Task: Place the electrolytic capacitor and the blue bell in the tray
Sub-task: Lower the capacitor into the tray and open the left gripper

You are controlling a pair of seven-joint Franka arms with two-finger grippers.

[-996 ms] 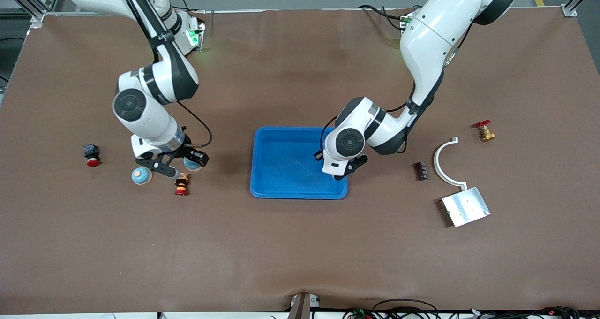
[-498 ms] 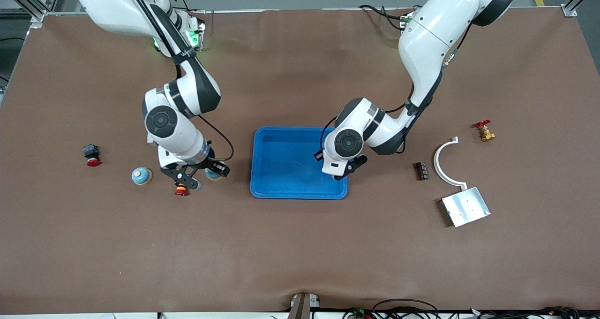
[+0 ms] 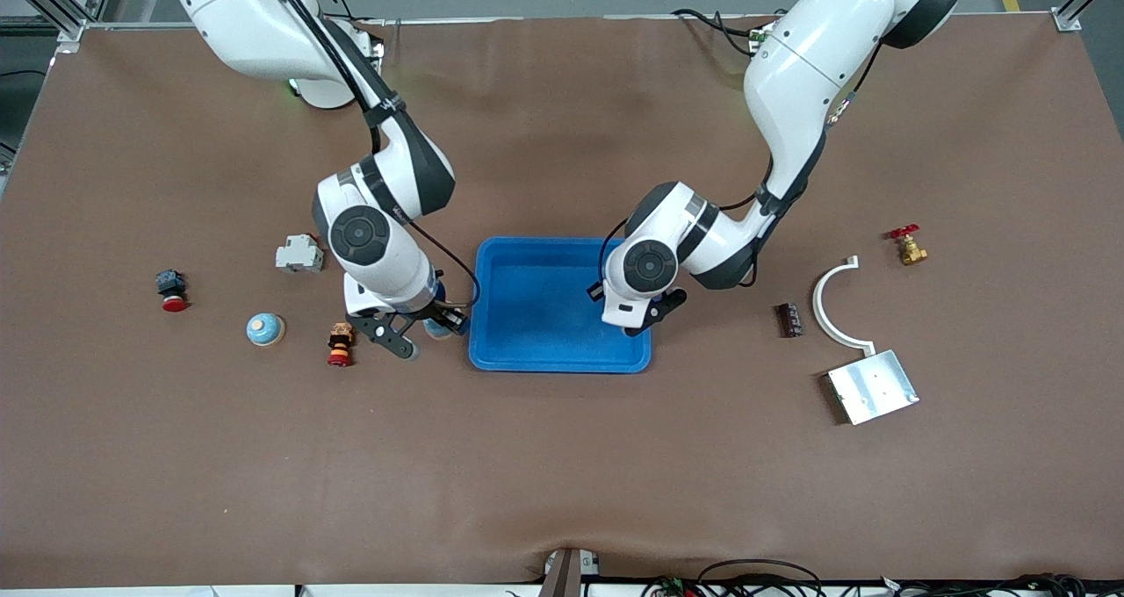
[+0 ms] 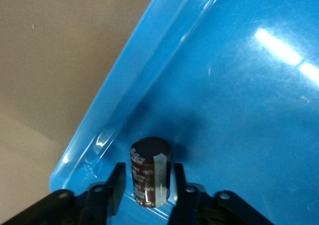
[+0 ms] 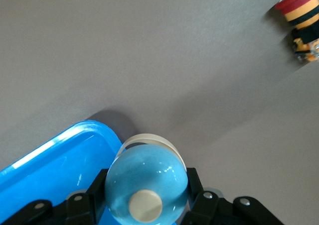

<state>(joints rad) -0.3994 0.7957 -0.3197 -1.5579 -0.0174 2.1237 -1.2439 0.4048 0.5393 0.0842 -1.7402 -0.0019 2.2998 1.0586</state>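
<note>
The bright-blue tray (image 3: 562, 367) lies mid-table. My right gripper (image 3: 421, 334) is shut on a blue bell (image 5: 146, 187) with a cream knob and holds it just over the tray's rim (image 5: 55, 170) at the right arm's end. My left gripper (image 3: 637, 323) is low over the tray's corner at the left arm's end, nearer the front camera. In the left wrist view a dark brown electrolytic capacitor (image 4: 150, 172) lies on the tray floor (image 4: 239, 85) between my left gripper's (image 4: 148, 171) fingers, with a narrow gap on each side.
A second blue bell (image 3: 264, 329), a red-and-yellow stacked button (image 3: 340, 344), a white module (image 3: 299, 253) and a black-and-red button (image 3: 171, 290) lie toward the right arm's end. A dark block (image 3: 790, 320), a white curved bracket (image 3: 830, 303), a metal plate (image 3: 872, 386) and a brass valve (image 3: 907, 246) lie toward the left arm's end.
My right gripper has carried the blue bell from beside the second bell to the tray's edge, uncovering the white module. My left gripper has barely moved.
</note>
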